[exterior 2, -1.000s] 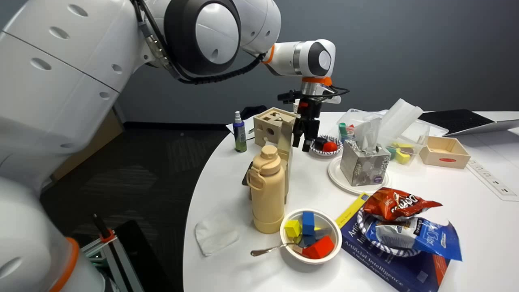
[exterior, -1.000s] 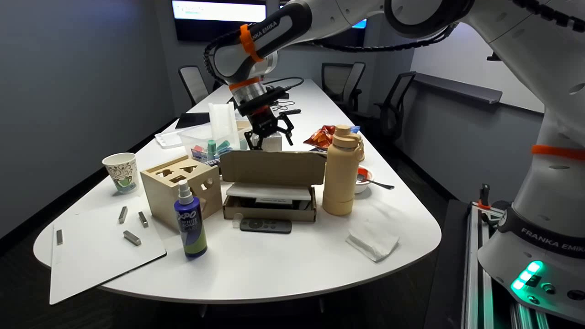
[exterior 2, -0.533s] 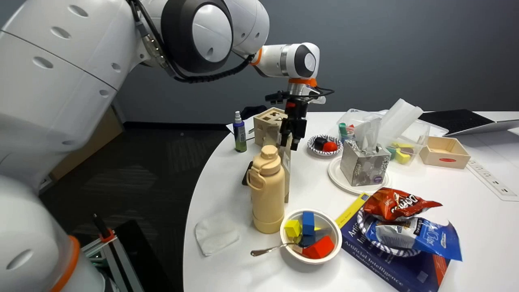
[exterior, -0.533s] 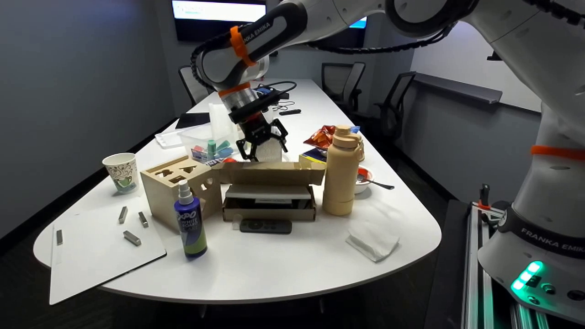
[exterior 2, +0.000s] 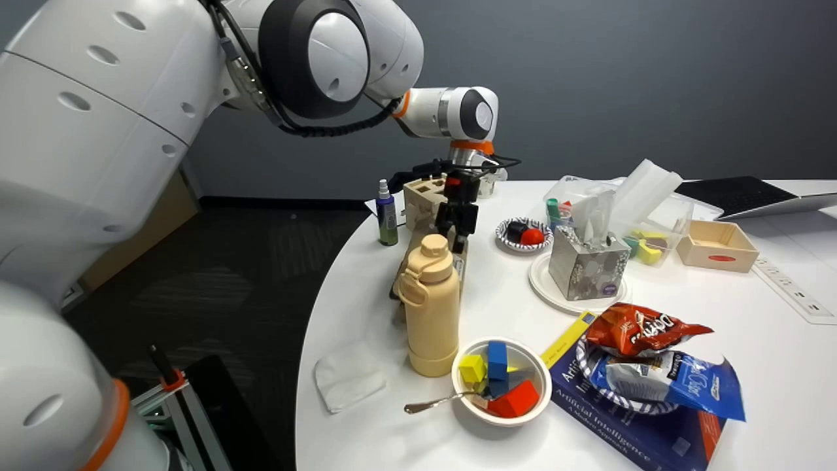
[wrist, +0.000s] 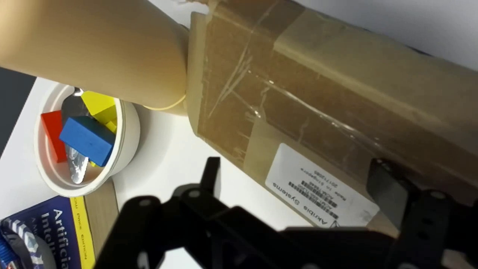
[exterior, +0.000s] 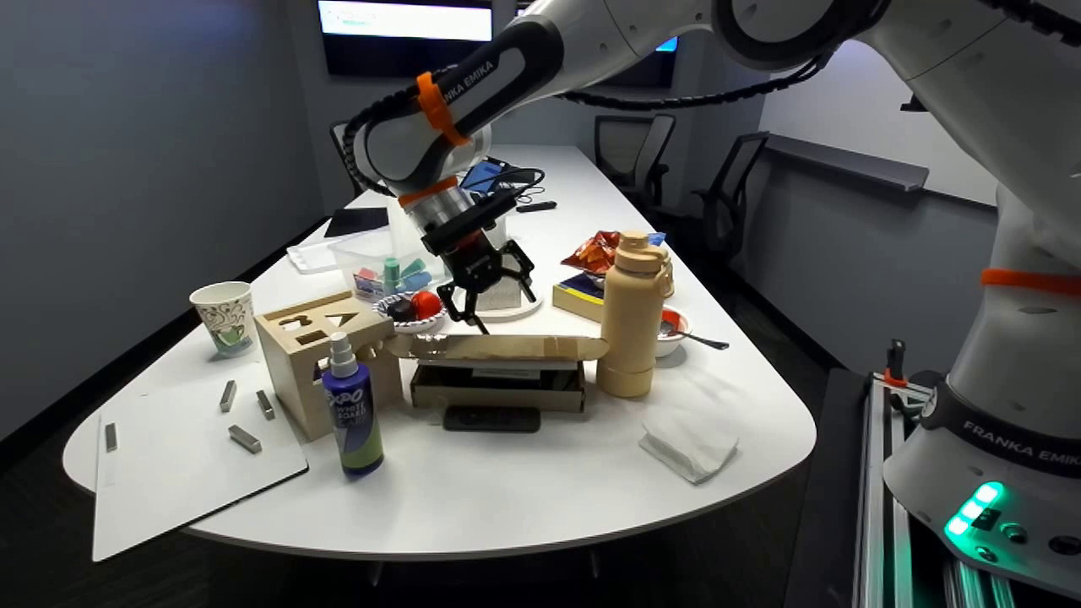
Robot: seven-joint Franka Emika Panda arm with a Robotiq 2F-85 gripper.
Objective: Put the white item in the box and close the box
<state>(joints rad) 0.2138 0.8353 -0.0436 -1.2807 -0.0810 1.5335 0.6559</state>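
The brown cardboard box [exterior: 498,397] sits on the table. Its lid [exterior: 498,347] is tilted forward, low over the dark inside, with a gap left at the front. The white item is almost wholly hidden under the lid; only a thin pale edge shows below it. My gripper [exterior: 507,314] is open and empty, just behind the lid. It also shows in an exterior view [exterior 2: 453,243], behind the bottle. In the wrist view the gripper [wrist: 297,162] is spread, with one finger [wrist: 390,190] close to the box's labelled back side [wrist: 321,186]; whether it touches is unclear.
A tan bottle [exterior: 629,329] stands right against the lid's end. A pale wooden cube [exterior: 334,355] stands at the other end, near a spray bottle [exterior: 353,418]. A remote [exterior: 491,419] lies before the box. A bowl of blocks [exterior 2: 502,383] and tissue box [exterior 2: 588,268] stand nearby.
My gripper has moved down and toward the box's front. The lid has swung from upright to low over the box. The wooden cube has shifted slightly away from the box.
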